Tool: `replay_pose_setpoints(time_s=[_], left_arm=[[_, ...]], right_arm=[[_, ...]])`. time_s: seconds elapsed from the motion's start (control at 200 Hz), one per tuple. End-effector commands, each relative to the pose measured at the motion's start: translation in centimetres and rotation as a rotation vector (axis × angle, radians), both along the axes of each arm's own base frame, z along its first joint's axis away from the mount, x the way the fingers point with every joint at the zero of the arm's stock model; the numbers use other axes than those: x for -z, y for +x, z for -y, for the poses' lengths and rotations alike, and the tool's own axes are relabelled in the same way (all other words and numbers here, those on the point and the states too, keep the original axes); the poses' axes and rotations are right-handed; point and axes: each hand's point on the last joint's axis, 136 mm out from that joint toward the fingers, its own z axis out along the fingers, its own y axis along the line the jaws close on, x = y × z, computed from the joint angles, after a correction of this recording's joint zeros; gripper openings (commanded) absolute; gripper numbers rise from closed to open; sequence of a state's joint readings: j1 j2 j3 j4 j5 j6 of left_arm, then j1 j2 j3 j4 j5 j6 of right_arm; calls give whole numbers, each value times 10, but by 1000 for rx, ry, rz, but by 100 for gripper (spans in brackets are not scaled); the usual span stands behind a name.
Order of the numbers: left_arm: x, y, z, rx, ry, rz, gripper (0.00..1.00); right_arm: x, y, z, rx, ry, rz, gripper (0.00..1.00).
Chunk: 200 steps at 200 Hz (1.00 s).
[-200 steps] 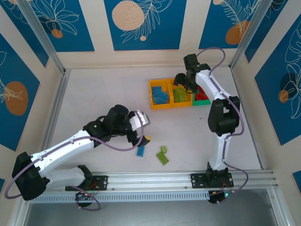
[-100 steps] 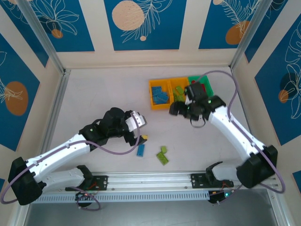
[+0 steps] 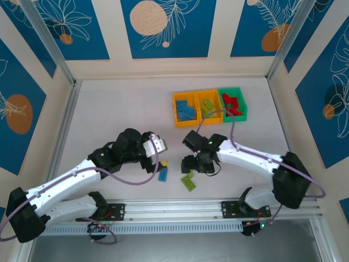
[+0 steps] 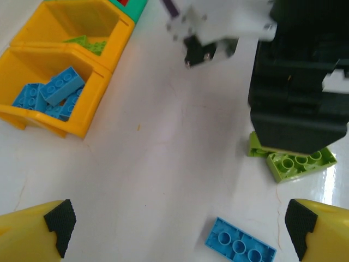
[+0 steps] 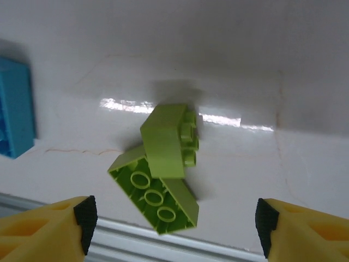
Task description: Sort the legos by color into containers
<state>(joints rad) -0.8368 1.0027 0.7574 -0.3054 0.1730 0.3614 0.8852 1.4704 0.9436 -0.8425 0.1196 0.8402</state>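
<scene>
The containers stand in a row at the back right: a yellow bin [image 3: 185,109] with blue legos [image 4: 52,93], a yellow bin [image 3: 208,106] with lime ones [image 4: 87,41], and a green bin [image 3: 233,103] with red ones. On the table near the front lie a blue lego [image 3: 163,174] [image 4: 240,246] and two lime legos [image 3: 188,182]. One lime lego [image 5: 166,139] is on its side, leaning on an upturned one [image 5: 158,202]. My right gripper [image 3: 192,166] [image 5: 174,224] hangs open just above them, a finger on either side, touching neither. My left gripper [image 3: 158,158] [image 4: 177,232] is open, above and just behind the blue lego.
A metal rail [image 5: 109,240] runs along the table's front edge, close to the lime legos. The two wrists are close together over the front middle of the table. Panelled walls [image 3: 163,68] close in the back and sides.
My right arm has swung from over the bins down and forward to the lime legos at the front. My left gripper has drifted slightly left and nearer, staying open.
</scene>
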Motion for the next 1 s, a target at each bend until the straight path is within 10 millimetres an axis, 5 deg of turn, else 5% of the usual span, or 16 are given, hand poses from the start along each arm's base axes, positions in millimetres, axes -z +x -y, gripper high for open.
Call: replay_pose_setpoints(time_s=[0.0, 0.33, 0.57, 0.735, 0.995], left_arm=[[-2, -10, 5, 55, -2, -18, 100], [-3, -11, 2, 41, -4, -21, 100], [-6, -14, 6, 61, -33, -31, 100], [-19, -20, 17, 113, -105, -33, 100], [-54, 9, 40, -5, -310, -27, 100]], right_arm=[[6, 10, -18, -28, 11, 4, 72], [38, 13, -6, 8, -92, -41, 37], [3, 30, 14, 117, -61, 88, 26], [-50, 76, 38, 171, -9, 287, 26], [-125, 200, 95, 305, 111, 571, 26]])
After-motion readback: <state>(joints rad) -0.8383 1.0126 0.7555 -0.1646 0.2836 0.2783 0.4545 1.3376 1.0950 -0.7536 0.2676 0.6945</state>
